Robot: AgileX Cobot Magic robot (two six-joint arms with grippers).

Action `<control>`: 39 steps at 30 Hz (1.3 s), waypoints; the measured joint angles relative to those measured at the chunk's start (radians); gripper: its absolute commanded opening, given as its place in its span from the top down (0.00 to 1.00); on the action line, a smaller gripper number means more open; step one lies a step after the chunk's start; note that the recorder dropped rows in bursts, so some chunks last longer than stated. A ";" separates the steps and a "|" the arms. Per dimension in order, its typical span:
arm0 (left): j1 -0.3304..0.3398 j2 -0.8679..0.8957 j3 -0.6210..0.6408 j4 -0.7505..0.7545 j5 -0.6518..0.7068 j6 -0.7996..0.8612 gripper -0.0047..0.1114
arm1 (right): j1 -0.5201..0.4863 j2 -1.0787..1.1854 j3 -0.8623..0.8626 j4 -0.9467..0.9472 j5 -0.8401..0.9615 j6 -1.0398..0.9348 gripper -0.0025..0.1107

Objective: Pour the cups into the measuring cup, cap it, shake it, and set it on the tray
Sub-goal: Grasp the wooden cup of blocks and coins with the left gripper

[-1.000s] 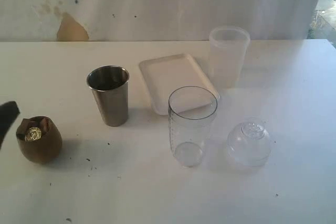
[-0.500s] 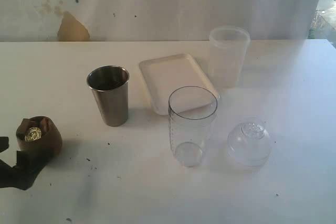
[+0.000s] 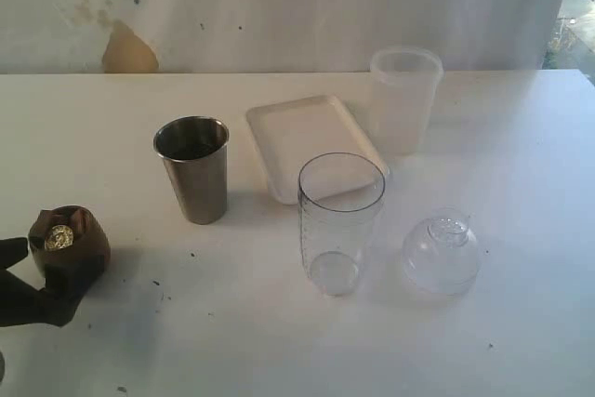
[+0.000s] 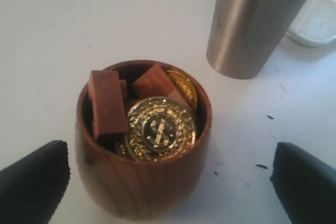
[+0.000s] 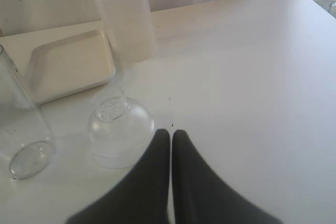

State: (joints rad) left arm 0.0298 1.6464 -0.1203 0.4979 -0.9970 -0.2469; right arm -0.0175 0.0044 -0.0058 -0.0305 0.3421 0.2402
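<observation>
One wooden cup (image 4: pixel 139 187), rounded (gold coin (image 4: pixel 160 129) inside)

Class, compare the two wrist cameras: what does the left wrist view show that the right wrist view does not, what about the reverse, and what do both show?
Only the left wrist view: the wooden cup holding gold coins and brown blocks, the steel tumbler, and the open left gripper flanking the cup. Only the right wrist view: the cap, measuring cup, frosted tumbler and shut right gripper. Both: the white table and, seemingly, the tray.
</observation>
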 measured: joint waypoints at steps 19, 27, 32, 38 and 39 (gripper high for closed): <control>0.000 0.300 -0.142 -0.025 -0.095 0.131 0.06 | 0.000 0.000 0.000 0.000 0.000 0.000 0.97; 0.000 0.331 -0.153 -0.025 -0.181 0.171 0.06 | 0.000 0.000 0.000 0.000 0.000 0.000 0.97; 0.000 0.331 -0.161 -0.027 -0.185 0.175 0.06 | 0.000 0.000 0.000 0.000 0.000 0.000 0.97; 0.000 0.335 -0.176 -0.053 -0.175 0.173 0.06 | 0.000 0.000 0.000 0.000 0.000 0.000 0.97; 0.000 0.339 -0.183 -0.053 -0.175 0.169 0.06 | 0.000 0.000 0.000 0.000 0.000 0.000 0.97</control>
State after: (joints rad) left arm 0.0298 1.9858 -0.3033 0.4453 -1.1717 -0.0781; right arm -0.0175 0.0044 -0.0058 -0.0305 0.3421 0.2402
